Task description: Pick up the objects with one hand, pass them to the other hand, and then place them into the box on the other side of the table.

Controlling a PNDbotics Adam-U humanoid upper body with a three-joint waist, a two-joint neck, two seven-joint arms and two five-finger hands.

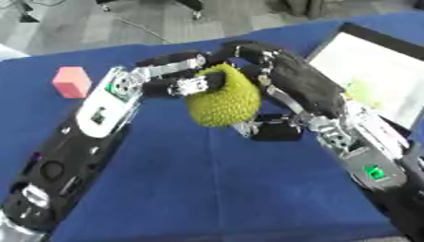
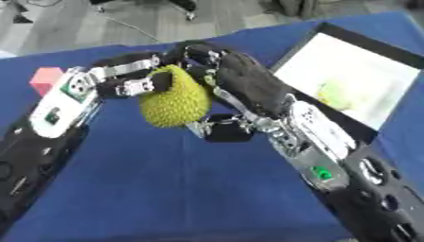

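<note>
Hanging above the desk (image 1: 207,189), the yellow spiky fruit (image 1: 222,97) is held between both hands: left hand (image 1: 178,78) curled on its left, right hand (image 1: 290,78) wrapped behind it, nearer the box (image 2: 348,78).

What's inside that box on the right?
The box has a white bottom with something pale green lying in it. The right hand and its arm hide the near corner.
</note>
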